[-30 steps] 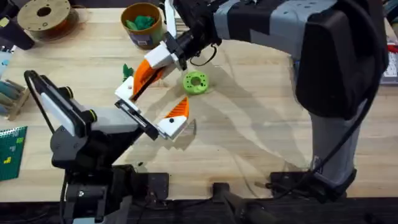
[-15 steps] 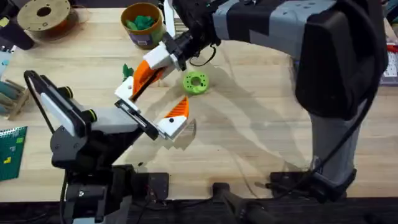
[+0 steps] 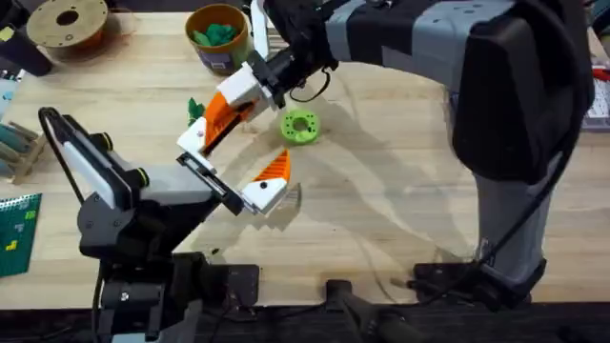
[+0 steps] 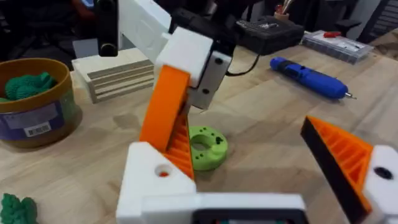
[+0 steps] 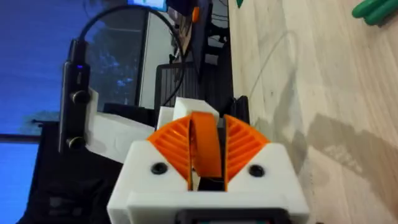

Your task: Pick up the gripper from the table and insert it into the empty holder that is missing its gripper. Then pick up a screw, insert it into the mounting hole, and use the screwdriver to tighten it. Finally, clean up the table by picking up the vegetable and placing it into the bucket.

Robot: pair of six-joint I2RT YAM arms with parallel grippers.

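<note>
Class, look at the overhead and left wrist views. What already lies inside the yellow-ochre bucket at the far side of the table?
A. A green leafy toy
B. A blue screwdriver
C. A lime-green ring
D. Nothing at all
A: green leafy toy pieces sit inside the bucket, seen also in the left wrist view, while the lime-green ring lies on the table and the screwdriver lies on the tabletop well away from the bucket.

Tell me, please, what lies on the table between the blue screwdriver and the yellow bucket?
In the left wrist view, the lime-green ring lies between the screwdriver and the bucket, with the right tool hanging over that stretch.
</note>
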